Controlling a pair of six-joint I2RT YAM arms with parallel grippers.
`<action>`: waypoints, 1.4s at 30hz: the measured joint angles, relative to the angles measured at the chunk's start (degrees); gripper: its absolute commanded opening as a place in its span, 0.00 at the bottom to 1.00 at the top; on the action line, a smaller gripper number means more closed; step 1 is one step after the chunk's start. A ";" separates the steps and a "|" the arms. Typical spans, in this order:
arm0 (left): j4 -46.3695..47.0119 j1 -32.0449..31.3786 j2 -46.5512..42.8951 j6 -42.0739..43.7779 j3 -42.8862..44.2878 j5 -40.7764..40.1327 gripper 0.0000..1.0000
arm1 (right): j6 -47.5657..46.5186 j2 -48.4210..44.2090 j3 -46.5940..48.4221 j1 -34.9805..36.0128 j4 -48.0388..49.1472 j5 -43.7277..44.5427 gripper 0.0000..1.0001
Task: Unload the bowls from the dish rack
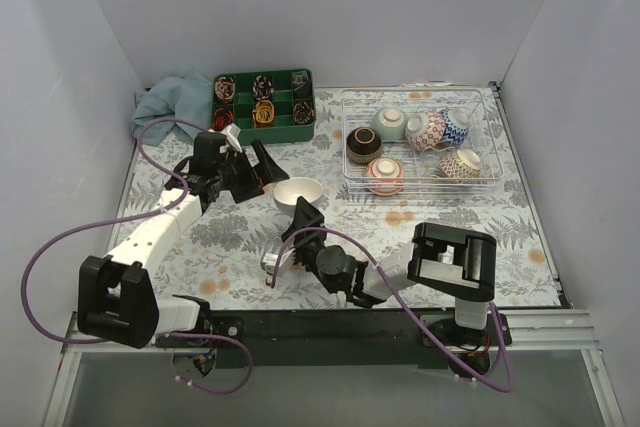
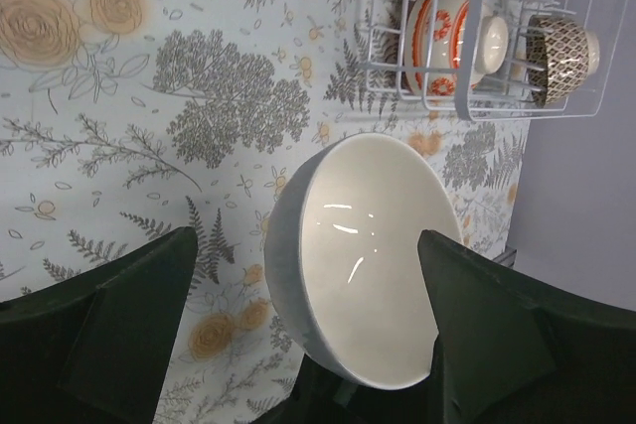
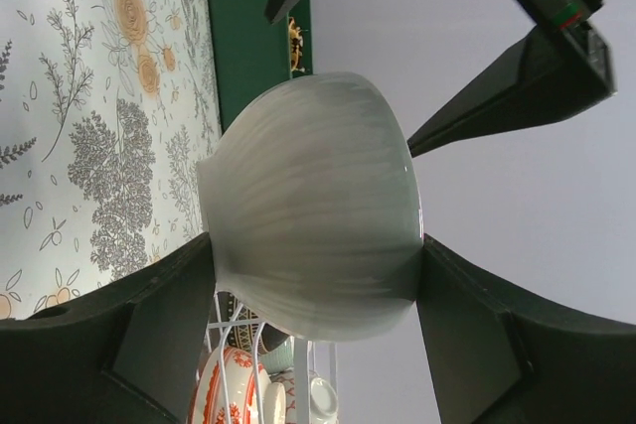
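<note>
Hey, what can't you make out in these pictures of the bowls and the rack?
- Top view: what fills the green tray, too small to tell.
- Left wrist view: most of the dish rack, cut off by the top edge.
- Right wrist view: the inside of the white bowl, turned away from the camera; the rack behind, largely blocked by the bowl.

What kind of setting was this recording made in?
Probably a lab test booth staged as a kitchen counter: plain white walls enclose a table under a floral cloth, which holds a wire dish rack of bowls.
</note>
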 measured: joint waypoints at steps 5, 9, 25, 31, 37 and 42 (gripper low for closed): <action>-2.99 -0.04 4.07 -0.52 -0.02 2.86 0.78 | -0.85 1.25 0.52 0.52 -0.02 0.24 0.10; -5.05 -0.44 5.01 -0.26 -0.02 4.74 0.63 | -1.33 1.75 1.36 1.18 0.00 0.26 0.11; -13.11 -2.38 3.85 2.80 0.00 -2.29 0.00 | -6.62 2.62 2.62 3.08 -0.46 1.46 0.79; -15.23 -3.17 2.58 3.13 2.01 -6.21 0.00 | -4.96 2.60 2.97 4.02 1.53 3.67 0.88; -12.98 -2.25 2.58 3.30 6.82 -14.36 0.00 | 1.81 1.03 0.92 6.86 2.69 7.67 0.90; -10.71 -2.21 2.47 3.58 7.23 -19.82 0.00 | 13.94 -5.16 -0.11 8.13 -3.72 8.87 0.91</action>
